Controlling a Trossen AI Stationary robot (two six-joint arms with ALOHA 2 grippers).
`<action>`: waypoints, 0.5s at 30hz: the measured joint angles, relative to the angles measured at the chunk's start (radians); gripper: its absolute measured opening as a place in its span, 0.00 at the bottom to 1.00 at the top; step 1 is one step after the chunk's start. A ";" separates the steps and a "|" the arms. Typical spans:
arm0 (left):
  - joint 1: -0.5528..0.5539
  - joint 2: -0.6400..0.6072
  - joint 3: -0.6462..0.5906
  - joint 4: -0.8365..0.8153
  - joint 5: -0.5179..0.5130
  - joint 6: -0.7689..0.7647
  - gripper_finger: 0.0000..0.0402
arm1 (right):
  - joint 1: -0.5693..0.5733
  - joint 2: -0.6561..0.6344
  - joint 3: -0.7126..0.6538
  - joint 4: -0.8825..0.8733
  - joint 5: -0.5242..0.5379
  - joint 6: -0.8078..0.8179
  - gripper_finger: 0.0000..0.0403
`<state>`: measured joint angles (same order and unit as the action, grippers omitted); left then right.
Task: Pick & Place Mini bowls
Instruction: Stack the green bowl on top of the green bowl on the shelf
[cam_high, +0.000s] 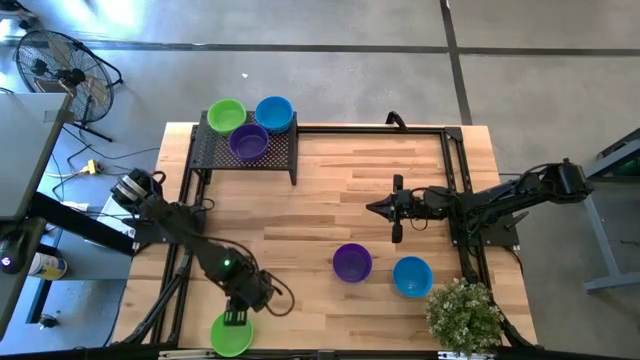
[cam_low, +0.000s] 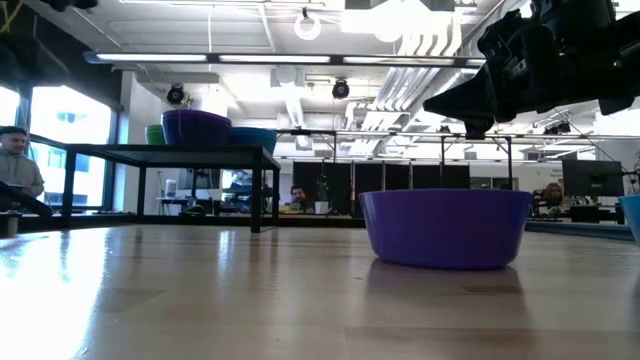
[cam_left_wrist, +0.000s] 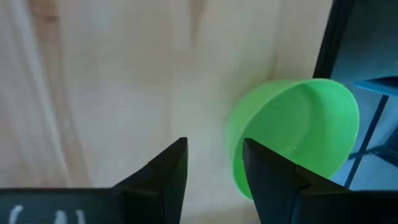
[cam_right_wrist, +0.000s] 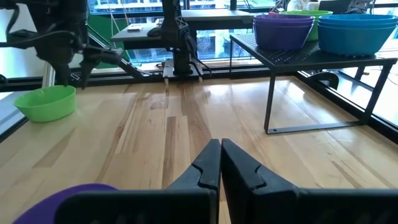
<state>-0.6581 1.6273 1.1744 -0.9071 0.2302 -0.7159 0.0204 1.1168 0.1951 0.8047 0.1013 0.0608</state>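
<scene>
Left claw (cam_high: 234, 318) slightly parted, empty, over green bowl (cam_high: 231, 335) | right claw (cam_high: 397, 210) closed, idle | other bowls racked (cam_high: 247, 148), three left on table (cam_high: 300, 215)

A pale wooden surface (cam_high: 320, 200) with a dark metal frame along its edges fills the middle of the high view. At its upper left stands a black mesh rack (cam_high: 215, 152) on thin legs; in the low view the rack (cam_low: 150, 155) shows at left. A small green potted plant (cam_high: 463, 314) sits at the surface's lower right corner. A floor fan (cam_high: 55, 62) stands on grey concrete at the upper left of the frame. At the low view's far left edge a person (cam_low: 15, 170) sits in the room behind.
</scene>
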 joint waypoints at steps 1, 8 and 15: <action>-0.006 0.007 0.000 0.008 0.000 0.000 0.38 | 0.000 0.000 0.000 0.000 0.000 -0.001 0.00; -0.050 0.056 0.000 0.039 0.025 -0.025 0.38 | 0.000 0.000 0.000 -0.001 0.000 -0.002 0.00; -0.064 0.109 0.001 0.090 0.054 -0.033 0.38 | 0.000 0.000 0.000 -0.003 0.000 -0.002 0.00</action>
<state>-0.7223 1.7366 1.1751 -0.8174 0.2837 -0.7489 0.0204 1.1168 0.1949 0.8017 0.1013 0.0593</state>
